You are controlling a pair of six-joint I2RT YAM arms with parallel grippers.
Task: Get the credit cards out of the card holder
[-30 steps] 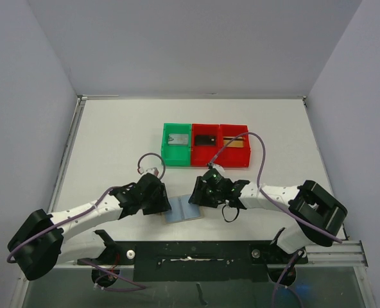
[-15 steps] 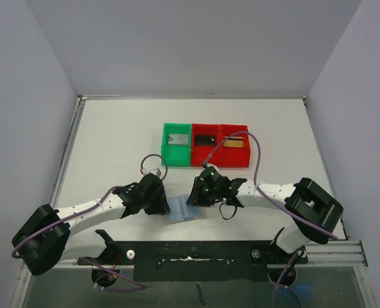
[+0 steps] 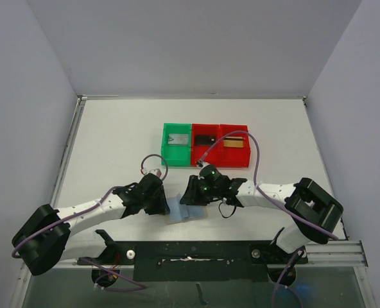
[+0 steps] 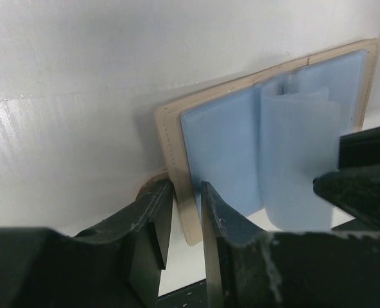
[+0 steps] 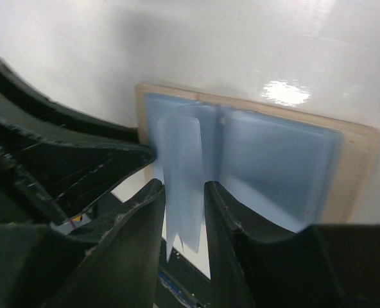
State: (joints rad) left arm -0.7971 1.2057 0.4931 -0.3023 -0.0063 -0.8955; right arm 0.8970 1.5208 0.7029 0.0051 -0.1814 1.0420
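Both claws narrowed since prior frame: left claw (image 4: 187, 190) nips the tan edge of card holder (image 3: 185, 210), open on bench (image 3: 113, 147), right claw (image 5: 182, 187) has its blue leaf (image 5: 180, 141) loose between parted fingers; risk: the holder shifts if the left hold slips.

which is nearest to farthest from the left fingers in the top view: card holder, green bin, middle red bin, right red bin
1. card holder, at the left fingers
2. green bin, row's left end
3. middle red bin, centre
4. right red bin, row's right end
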